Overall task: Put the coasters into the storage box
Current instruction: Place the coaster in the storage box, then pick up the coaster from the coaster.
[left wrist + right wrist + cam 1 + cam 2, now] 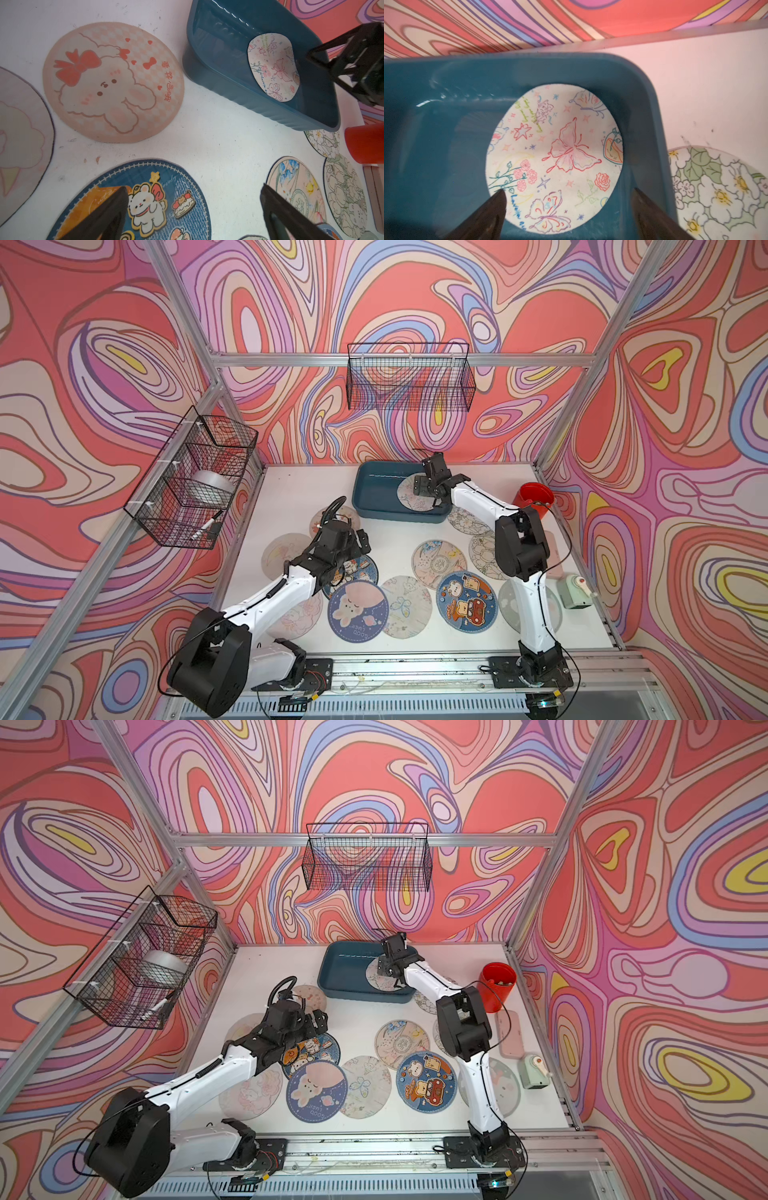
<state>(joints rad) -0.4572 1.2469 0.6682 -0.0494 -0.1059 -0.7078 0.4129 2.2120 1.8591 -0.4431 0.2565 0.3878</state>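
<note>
**Butterfly coaster (554,153) lies in the storage box (374,493); both arms' jaws stand wide**

In both top views the storage box sits at the far side of the white table (299,497), just above the middle of the frame. The butterfly coaster lies inside it at its right-hand end, with one edge curling up against the box wall. The right gripper (568,192) hangs over that coaster with its jaws spread wide. Nothing sits between them and it grips nothing. At the lower right of the right wrist view, a white-flower coaster (720,193) lies on the table just outside the box.

The left gripper (194,187) is also spread fully and empty. It is poised over a blue-rimmed bear coaster (145,205), left of centre in the top views. A pink puppy coaster (113,83) fills the upper left of the left wrist view, near the box but apart from it.

The other coasters (406,600) lie flat across the lower middle of the table. Among them are a blue bunny coaster (357,610) and a blue bear-and-car coaster (466,600), and several overlap at their edges. A red cup (534,499) stands to the right of the box.
</note>
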